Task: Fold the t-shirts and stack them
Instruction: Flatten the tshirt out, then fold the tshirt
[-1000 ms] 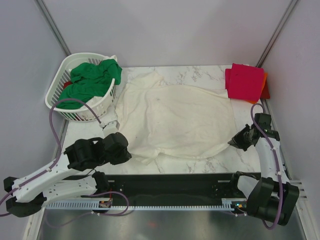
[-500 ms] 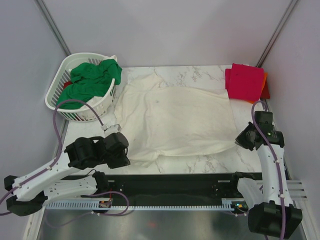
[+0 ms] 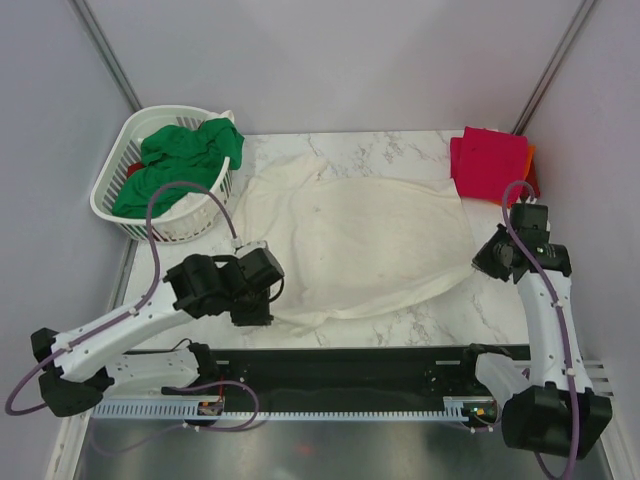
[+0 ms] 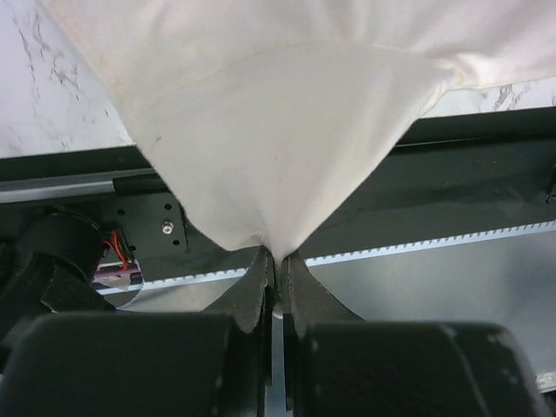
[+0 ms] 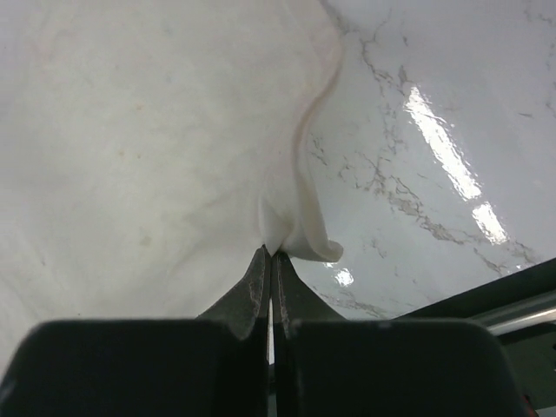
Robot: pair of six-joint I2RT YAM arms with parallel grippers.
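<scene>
- Folding the cream shirt (image 3: 360,240) was the step in hand. It lay spread over the middle of the table (image 3: 395,150), with its near edge raised at both corners.
- Left claw (image 4: 276,259) was pressed together, pinching the near-left corner. The cloth fanned out from it in a cone above the front rail (image 4: 452,239).
- Right claw (image 5: 269,254) was also pressed together, pinching a small bunch of the near-right edge well above the marble.
- My read: early in the first fold, nothing stacked from this shirt yet.
- Next move probably called for both claws to carry the near edge toward the far edge together, level, hem kept taut, then lay it flush.
- Around: pink shirt (image 3: 488,165) sat folded at the far-right corner on top of an orange shirt (image 3: 531,172), whose edge peeked out to the right.
- Green shirt (image 3: 185,155) was heaped in the basket (image 3: 165,225) at far left, waiting its turn.
- In the way: the shirt's far-left part lay rumpled against the basket, and its far-right corner sat just beside the pink stack. A wide sweep risked snagging either one.
</scene>
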